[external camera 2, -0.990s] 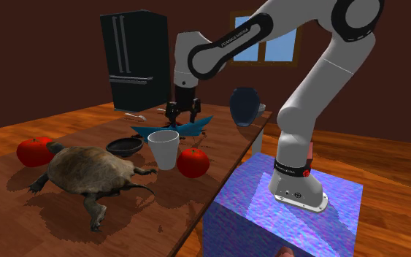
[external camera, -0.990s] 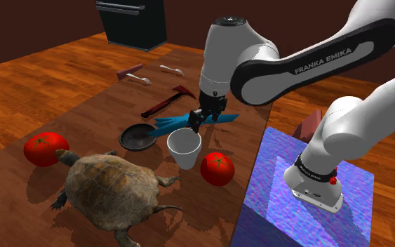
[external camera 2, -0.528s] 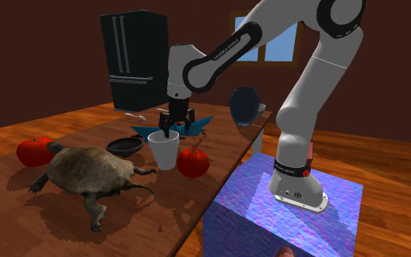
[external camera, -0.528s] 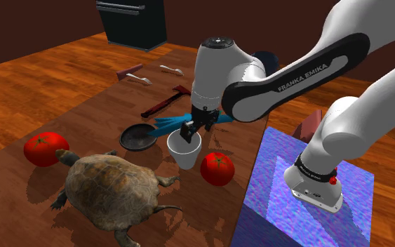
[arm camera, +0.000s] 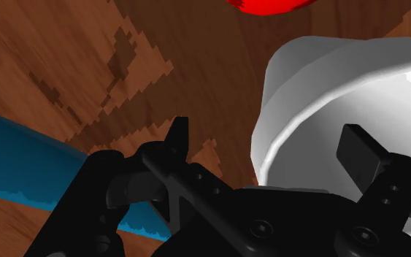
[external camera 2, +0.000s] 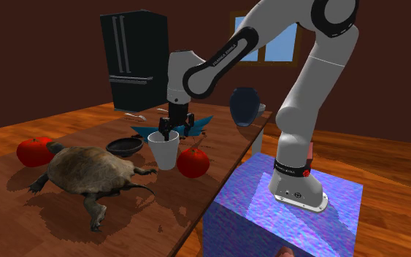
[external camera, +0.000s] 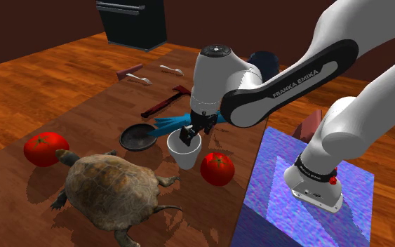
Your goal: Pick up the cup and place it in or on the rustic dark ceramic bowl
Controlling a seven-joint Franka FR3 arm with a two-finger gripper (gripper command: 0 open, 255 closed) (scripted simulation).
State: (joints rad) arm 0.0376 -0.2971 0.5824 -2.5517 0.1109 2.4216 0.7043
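A plain white cup (external camera: 186, 158) (external camera 2: 165, 154) stands upright on the wooden table, between a dark shallow bowl (external camera: 137, 137) (external camera 2: 124, 146) and a red tomato (external camera: 217, 168). My black gripper (external camera: 188, 135) (external camera 2: 164, 132) has come down at the cup's rim. In the wrist view the gripper (arm camera: 268, 143) is open and straddles the cup (arm camera: 320, 87) wall: one finger sits inside the cup and the other outside, with a gap to the wall. The bowl lies just beside the cup, on the side away from the stand.
A large turtle figure (external camera: 111, 186) lies in front of the cup and bowl. A second tomato (external camera: 43, 149) sits at the shoulder view's left. A blue object (external camera: 168, 122), a hammer (external camera: 166, 102) and small utensils lie behind. The blue stand (external camera: 301, 203) is at lower right.
The gripper has come down from above and behind the cup to its rim, and one finger is now inside the cup. The cup has not moved.
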